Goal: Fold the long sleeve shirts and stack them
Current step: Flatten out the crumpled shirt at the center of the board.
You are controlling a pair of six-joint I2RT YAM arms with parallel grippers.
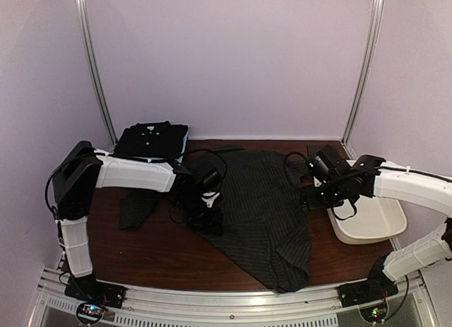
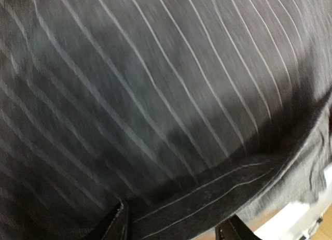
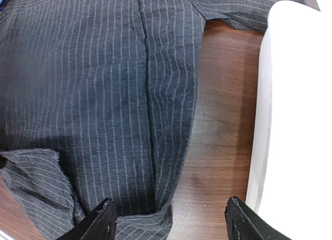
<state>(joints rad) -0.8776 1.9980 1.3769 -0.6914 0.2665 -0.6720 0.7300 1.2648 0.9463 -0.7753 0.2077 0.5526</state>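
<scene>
A charcoal pinstriped long sleeve shirt (image 1: pixel 261 207) lies spread across the middle of the table, one sleeve (image 1: pixel 138 207) trailing off to the left. A folded black shirt (image 1: pixel 152 140) sits at the back left. My left gripper (image 1: pixel 208 208) is low over the pinstriped shirt's left edge. In the left wrist view it (image 2: pixel 174 230) is open, with a hem of the striped cloth (image 2: pixel 155 110) running between the fingers. My right gripper (image 1: pixel 311 196) is open and empty over the shirt's right edge. In the right wrist view it (image 3: pixel 171 223) spans the cloth (image 3: pixel 104 95) and bare wood.
A white plastic tub (image 1: pixel 371 221) stands at the right of the table, close beside my right gripper; its rim fills the right of the right wrist view (image 3: pixel 295 121). Bare wooden table (image 1: pixel 162 249) shows at the front left. Walls close in the back and sides.
</scene>
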